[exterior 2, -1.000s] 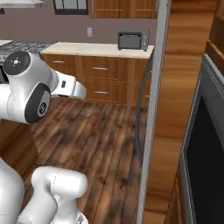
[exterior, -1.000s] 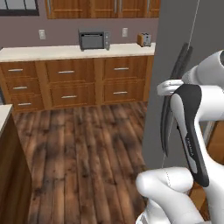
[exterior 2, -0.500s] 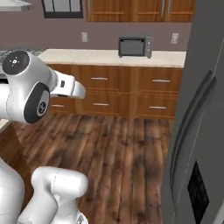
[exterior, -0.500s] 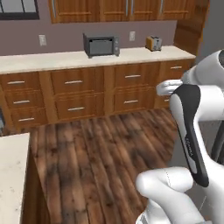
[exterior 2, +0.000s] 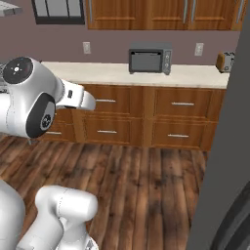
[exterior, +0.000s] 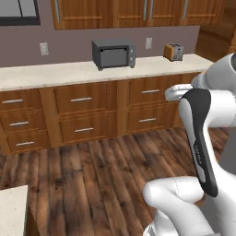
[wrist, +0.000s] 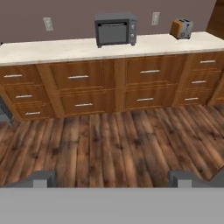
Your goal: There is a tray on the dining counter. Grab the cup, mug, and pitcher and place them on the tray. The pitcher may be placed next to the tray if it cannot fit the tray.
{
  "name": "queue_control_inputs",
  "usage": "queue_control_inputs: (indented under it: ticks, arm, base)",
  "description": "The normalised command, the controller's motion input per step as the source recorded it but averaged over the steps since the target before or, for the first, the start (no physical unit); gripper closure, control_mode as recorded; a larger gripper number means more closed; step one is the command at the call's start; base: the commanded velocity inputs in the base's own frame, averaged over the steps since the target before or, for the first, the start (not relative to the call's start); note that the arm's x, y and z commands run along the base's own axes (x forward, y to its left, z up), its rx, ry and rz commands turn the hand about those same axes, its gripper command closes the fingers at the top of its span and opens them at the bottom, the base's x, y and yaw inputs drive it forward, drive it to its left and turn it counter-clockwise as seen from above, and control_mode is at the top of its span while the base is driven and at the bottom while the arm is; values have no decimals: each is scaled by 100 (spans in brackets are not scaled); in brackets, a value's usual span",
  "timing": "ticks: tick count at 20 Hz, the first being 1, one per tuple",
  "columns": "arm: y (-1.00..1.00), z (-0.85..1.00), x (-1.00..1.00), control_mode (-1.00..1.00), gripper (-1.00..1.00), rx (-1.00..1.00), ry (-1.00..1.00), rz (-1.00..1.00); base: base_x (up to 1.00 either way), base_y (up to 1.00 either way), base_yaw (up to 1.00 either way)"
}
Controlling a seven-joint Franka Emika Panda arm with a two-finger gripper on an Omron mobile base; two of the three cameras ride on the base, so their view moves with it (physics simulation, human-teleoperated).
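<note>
My gripper (wrist: 112, 178) is open, its two dark fingertips (wrist: 43, 177) far apart with nothing between them. It hangs over the wooden floor and faces the wall cabinets. A beige speckled corner at the lower left of the left base view looks like the dining counter (exterior: 11, 207). The tray, the cup, the mug and the pitcher are out of view. My white arm (exterior: 203, 133) rises in the foreground of both base views.
Along the far wall runs a narrow speckled counter (exterior: 55, 73) over wooden drawers. On it stand a grey toaster oven (exterior: 113, 54) and a toaster (exterior: 173, 51). Wooden floor (wrist: 113, 140) lies open ahead. A tall dark grey appliance side (exterior 2: 229, 146) stands close on the right.
The whole picture has shifted in both base views, so the base has turned. The grey appliance has mostly left the left base view and the wall counter now faces me. The gripper stays open.
</note>
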Motion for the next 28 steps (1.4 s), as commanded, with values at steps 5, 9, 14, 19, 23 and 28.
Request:
queue_control_inputs:
  ticks: [5,9,14,19,23,28]
  arm:
    - [0,0,0,100,-100,0,0,0]
    - [0,0,0,100,-100,0,0,0]
    - [0,0,0,100,-100,0,0,0]
    - [0,0,0,100,-100,0,0,0]
    - [0,0,0,100,-100,0,0,0]
    - [0,0,0,100,-100,0,0,0]
  base:
    - [100,-8,10]
    - [100,0,26]
    - [100,0,50]
    - [98,-1,73]
    - [96,0,74]
    - [95,0,75]
